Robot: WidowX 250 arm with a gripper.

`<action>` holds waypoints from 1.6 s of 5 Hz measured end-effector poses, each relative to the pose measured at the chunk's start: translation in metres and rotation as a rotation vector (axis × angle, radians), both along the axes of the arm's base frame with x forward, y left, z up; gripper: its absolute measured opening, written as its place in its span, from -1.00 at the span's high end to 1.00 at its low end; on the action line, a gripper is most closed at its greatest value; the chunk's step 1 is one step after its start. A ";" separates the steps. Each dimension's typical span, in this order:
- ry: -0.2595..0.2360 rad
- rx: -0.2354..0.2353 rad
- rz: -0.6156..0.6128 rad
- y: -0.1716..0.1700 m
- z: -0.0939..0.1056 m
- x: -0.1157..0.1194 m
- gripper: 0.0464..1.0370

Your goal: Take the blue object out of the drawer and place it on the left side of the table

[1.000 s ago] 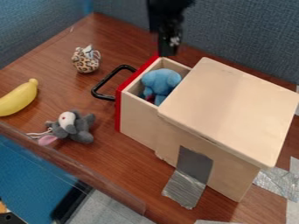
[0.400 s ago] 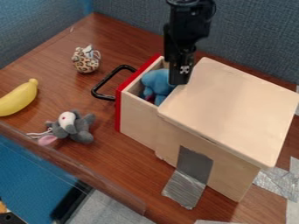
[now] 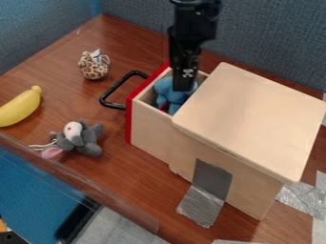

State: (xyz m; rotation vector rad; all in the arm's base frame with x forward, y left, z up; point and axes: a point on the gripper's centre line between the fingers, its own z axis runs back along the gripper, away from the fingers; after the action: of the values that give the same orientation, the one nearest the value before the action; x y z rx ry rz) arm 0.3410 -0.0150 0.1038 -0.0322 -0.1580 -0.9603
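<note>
blue plush (image 3: 165,88): sitting inside the pulled-out drawer (image 3: 149,121), partly hidden behind the gripper (image 3: 184,87), so it's kinda hard to make out, but maybe an elephant
gripper pose: hanging down over the drawer, tip right in front of the blue plush from where I'm standing
gripper state: honestly can't tell how far open it is, or whether it's got hold of anything
arm (image 3: 194,21): black, coming in from the far side, pretty much upright above the drawer
drawer: pale wood with a red front, sticking out of the wooden box (image 3: 255,119)
handle (image 3: 111,93): black loop on the red front, poking out toward the open part of the desk (image 3: 127,171)
wooden box: plain pale wood, flat lid on top, standing on the desk right around the back of the drawer
tape (image 3: 202,202): silvery strip running from the box's side down onto the desk, with more silver stuff by the far corner
leopard-print toy (image 3: 94,66): little round guy on the desk, beyond the handle
grey plush (image 3: 83,138): lying on the desk near the drawer's red front, pink bit at one end
banana (image 3: 20,107): yellow, on the desk by the edge, well apart from the drawer
</note>
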 end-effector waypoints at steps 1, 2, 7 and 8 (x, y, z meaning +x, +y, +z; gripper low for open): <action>0.005 0.021 -0.015 0.005 -0.005 -0.003 -0.93; 0.008 0.052 -0.024 0.006 -0.016 -0.007 -0.93; -0.001 0.013 0.001 0.004 -0.032 -0.007 0.60; 0.012 -0.001 0.013 0.009 -0.028 -0.006 0.75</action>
State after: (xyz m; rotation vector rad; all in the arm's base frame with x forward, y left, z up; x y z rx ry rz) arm 0.3347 -0.0061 0.0754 -0.0373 -0.1477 -0.9471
